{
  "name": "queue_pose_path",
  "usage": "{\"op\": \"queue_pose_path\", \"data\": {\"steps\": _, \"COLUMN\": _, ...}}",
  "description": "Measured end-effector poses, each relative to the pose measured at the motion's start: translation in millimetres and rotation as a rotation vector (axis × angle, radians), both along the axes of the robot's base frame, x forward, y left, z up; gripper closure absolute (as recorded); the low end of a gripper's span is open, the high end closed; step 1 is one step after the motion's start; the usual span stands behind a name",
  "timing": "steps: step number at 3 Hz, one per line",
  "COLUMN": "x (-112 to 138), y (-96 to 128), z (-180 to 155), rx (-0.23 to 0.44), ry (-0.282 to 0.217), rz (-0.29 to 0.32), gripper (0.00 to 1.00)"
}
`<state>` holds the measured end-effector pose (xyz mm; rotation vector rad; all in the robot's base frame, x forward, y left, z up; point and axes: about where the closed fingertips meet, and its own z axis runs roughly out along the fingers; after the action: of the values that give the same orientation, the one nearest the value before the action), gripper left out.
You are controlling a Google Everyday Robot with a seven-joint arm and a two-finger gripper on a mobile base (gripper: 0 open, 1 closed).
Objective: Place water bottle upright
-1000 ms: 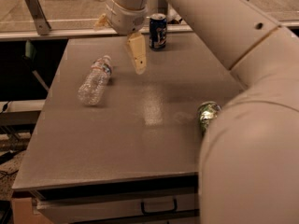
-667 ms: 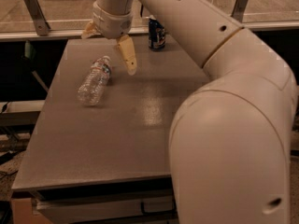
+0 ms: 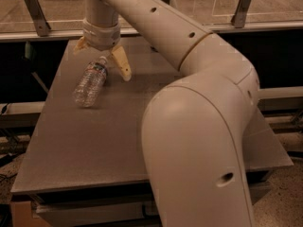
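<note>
Grey worktop (image 3: 71,141) bore the water bottle (image 3: 89,83) lying on its side, and the hand (image 3: 100,56) hovered spread open and empty over the bottle's cap end, where a glancing finger might roll it away.

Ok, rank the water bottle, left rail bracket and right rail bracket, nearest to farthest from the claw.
1. Water bottle, lying on its side just below the open claw.
2. Left rail bracket, behind the table, far left.
3. Right rail bracket, far right.
</note>
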<state>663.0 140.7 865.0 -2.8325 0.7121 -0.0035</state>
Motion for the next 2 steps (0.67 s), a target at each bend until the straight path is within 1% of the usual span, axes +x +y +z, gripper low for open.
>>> {"op": "queue_pose_path", "data": {"steps": 1, "x": -0.7, "y": 7.2, "z": -16.9, "rx": -0.037, "ry": 0.02, "rz": 0.057, "gripper": 0.16}}
{"op": "queue_pose_path", "data": {"steps": 2, "x": -0.3, "y": 11.7, "z": -25.1, "rx": -0.062, "ry": 0.027, "rz": 0.087, "gripper": 0.39}}
